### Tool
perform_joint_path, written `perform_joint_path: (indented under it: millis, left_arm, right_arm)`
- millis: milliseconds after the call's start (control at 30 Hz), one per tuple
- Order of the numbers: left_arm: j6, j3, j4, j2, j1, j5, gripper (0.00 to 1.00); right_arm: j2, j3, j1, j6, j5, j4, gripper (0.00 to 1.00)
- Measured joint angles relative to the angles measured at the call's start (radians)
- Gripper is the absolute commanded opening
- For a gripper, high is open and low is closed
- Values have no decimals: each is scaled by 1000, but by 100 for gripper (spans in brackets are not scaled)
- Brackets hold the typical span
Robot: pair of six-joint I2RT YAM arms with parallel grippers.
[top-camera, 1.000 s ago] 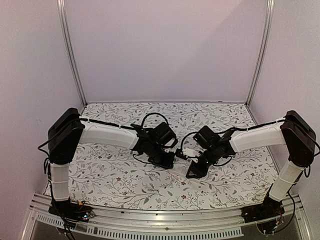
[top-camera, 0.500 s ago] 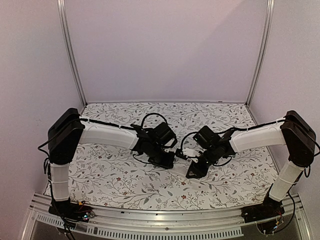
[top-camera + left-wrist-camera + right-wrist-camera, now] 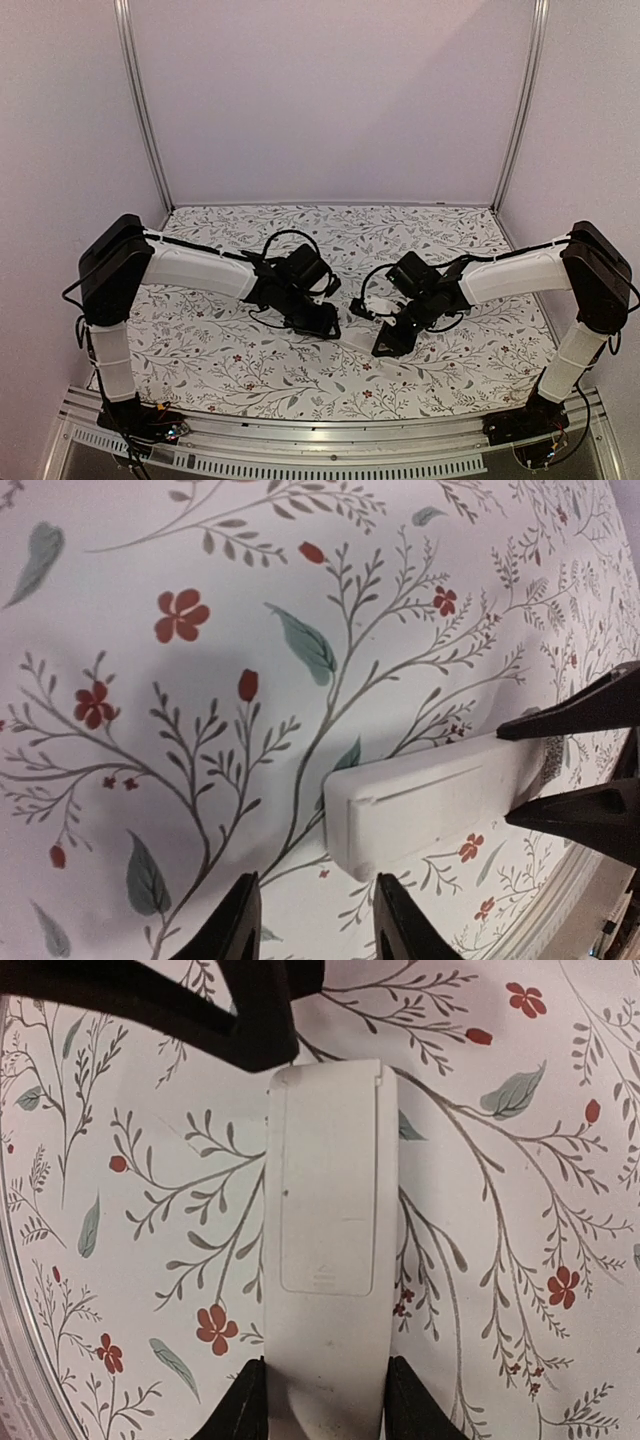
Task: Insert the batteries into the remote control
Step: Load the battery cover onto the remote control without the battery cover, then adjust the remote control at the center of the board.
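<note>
Right wrist view, nearest first: the right gripper [image 3: 325,1405] has both fingers pressed to the long sides of the remote control [image 3: 328,1140], closed on its near end and holding nothing else. The remote runs straight away from this camera over the floral cloth [image 3: 520,1260]; whether it rests on the cloth or is held just above it I cannot tell. It shows its plain white back, with rounded corners, no buttons or display visible, and the battery cover [image 3: 328,1230] seated flush, a small grip mark near its nearer edge. Just past the far end sits the left gripper [image 3: 200,1010]. In its own wrist view its fingers stand moderately apart with nothing between them, just short of the remote's rounded end. From above, the remote lies between the two grippers near the table's middle. No batteries show in any view. With the cover on, the step in hand looks to be letting go of the closed remote and backing away. To do that well, the right claw should ease its hold on the sides, clear of the cover, and keep the body level. The left should back away along the remote's length rather than across it, so the remote does not twist or get knocked.
</note>
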Motion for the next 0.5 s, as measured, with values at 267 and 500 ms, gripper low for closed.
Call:
perform_joint_path:
  millis: [267, 500]
  left_arm:
    - [13, -69, 14, -149, 116, -1, 62]
    - [22, -108, 32, -208, 146, -37, 100]
  right_arm:
    - [17, 41, 7, -38, 24, -26, 62]
    - [19, 143, 11, -58, 146, -122, 72]
